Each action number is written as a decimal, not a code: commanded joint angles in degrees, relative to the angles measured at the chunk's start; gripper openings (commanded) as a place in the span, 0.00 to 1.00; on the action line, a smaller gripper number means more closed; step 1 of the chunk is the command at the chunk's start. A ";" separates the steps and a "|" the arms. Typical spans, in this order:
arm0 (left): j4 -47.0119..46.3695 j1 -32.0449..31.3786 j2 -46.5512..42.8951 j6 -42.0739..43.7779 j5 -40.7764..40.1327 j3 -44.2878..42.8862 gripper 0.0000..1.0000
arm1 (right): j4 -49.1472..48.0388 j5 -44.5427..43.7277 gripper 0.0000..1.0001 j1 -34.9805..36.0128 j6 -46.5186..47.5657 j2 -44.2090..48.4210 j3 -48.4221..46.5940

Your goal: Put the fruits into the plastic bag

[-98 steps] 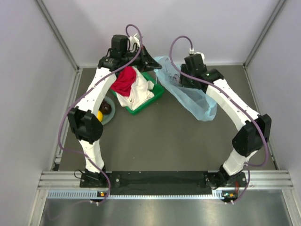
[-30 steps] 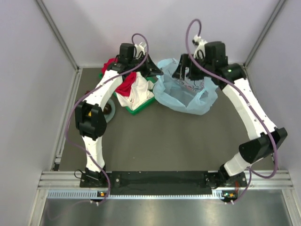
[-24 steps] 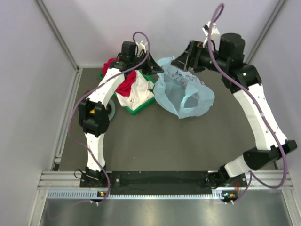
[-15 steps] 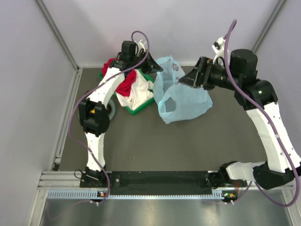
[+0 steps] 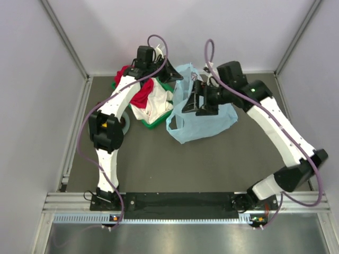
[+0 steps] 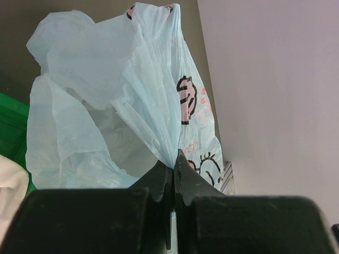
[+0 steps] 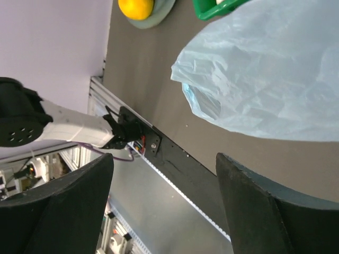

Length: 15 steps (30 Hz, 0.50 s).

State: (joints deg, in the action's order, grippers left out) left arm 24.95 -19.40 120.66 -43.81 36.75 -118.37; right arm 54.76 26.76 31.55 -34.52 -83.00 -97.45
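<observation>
The light-blue plastic bag (image 5: pixel 204 123) lies crumpled at the back middle of the table. My left gripper (image 5: pixel 179 78) is shut on the bag's upper edge, and the left wrist view shows the film (image 6: pixel 106 100) pinched between the closed fingertips (image 6: pixel 174 160). My right gripper (image 5: pixel 192 101) hovers over the bag's left part, open, with nothing between its fingers (image 7: pixel 69 206). An orange-yellow citrus (image 7: pixel 136 6) sits on the grey-green plate (image 7: pixel 153 20). The other fruits are hidden.
A green tray (image 5: pixel 159 119) of red and white cloths stands just left of the bag, under the left arm. The plate (image 5: pixel 126 127) peeks out beside the left elbow. Grey walls close in the back and sides.
My right arm has swung down from a raised pose and to the left, over the bag. The bag has spread toward the front left. The left arm has kept its hold.
</observation>
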 commanded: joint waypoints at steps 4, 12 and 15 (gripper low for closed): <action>-0.25 0.15 -1.75 0.48 -0.19 -0.11 0.00 | 7.63 -0.75 0.78 5.36 2.27 -8.04 -10.39; -0.34 0.06 -2.53 1.01 0.25 0.68 0.00 | 12.40 -20.23 0.82 7.82 11.04 -14.47 -20.59; -0.60 0.15 -2.54 0.83 0.77 0.94 0.00 | 7.30 -29.91 0.83 11.42 15.44 -13.77 -16.03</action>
State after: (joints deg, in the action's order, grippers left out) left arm 25.06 -19.40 120.66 -43.53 36.58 -117.97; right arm 65.34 11.88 38.61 -26.00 -98.15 -114.43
